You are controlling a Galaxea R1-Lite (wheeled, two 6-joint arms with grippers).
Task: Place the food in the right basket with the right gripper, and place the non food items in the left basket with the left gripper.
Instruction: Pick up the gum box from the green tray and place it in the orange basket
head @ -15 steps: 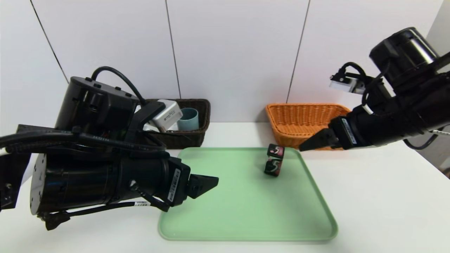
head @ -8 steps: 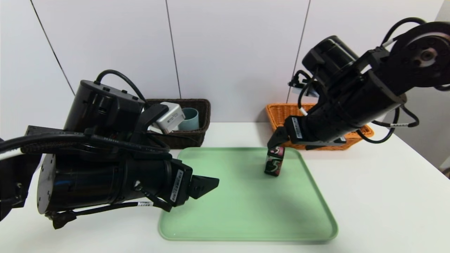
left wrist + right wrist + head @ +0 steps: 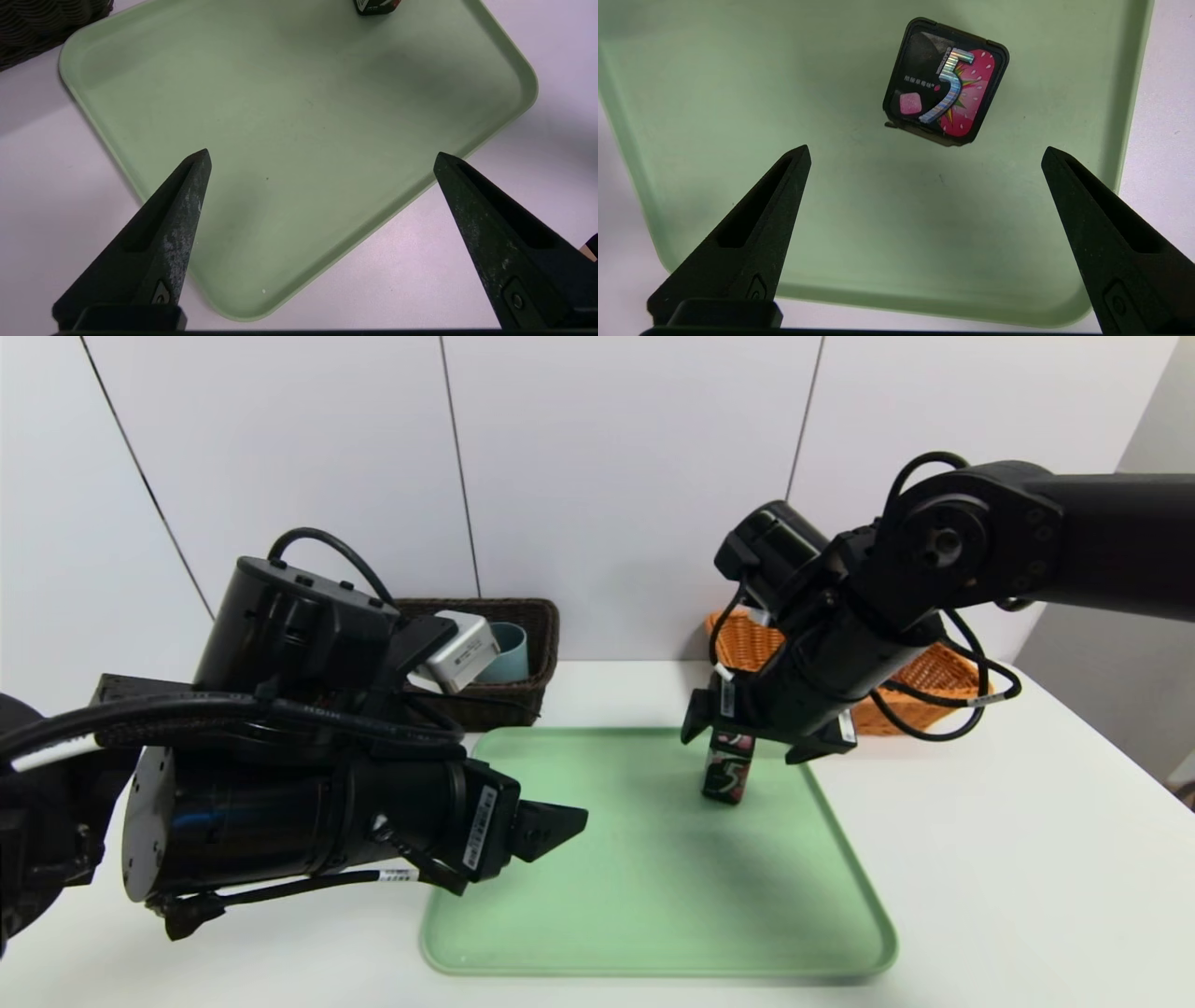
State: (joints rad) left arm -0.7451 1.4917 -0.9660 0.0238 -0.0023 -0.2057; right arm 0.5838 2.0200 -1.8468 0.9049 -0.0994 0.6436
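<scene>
Hovering over the last sweet

The right gripper (image 3: pixel 926 146) hangs above the green tray (image 3: pixel 924 308), fingers spread, probably so they can straddle the black candy box (image 3: pixel 945 81) lying there, food bound for the orange basket (image 3: pixel 747 639). The left gripper (image 3: pixel 322 151), also spread, waits over the tray's near side. The right wrist view reveals strawberry artwork; only the head view shows the blue cup (image 3: pixel 510 653) in the dark basket (image 3: pixel 549 653).

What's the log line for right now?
right gripper: open, above tray | gum box: on tray, not held | left gripper: open, over tray's near left
</scene>
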